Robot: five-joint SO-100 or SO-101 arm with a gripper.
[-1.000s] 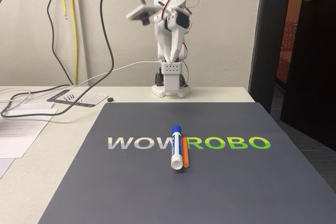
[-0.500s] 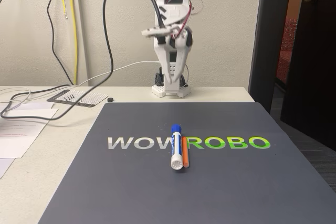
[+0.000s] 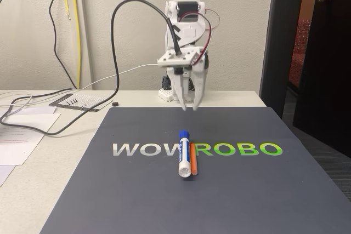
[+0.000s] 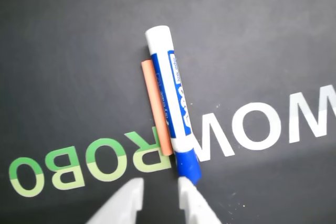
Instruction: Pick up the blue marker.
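While hanging above the far edge of the dark mat [image 3: 230, 190] in the fixed view, pointing the gripper [image 3: 189, 108] down at a slant, fingers parted by a narrow gap and holding nothing. Showing in the wrist view as two white fingertips [image 4: 126, 203] at the bottom edge, the gripper [image 4: 160, 195] hovering just beyond the blue cap. Lying flat at the middle of the mat, across the printed lettering [image 3: 241, 149], the blue marker [image 3: 184, 154], cap toward the far side and white end toward the near side. Resting right against its right side in the fixed view, touching along the barrel, a thin orange stick [image 3: 193, 163]. Trailing over the table [image 3: 33, 173] at the left, a black cable [image 3: 82, 108].
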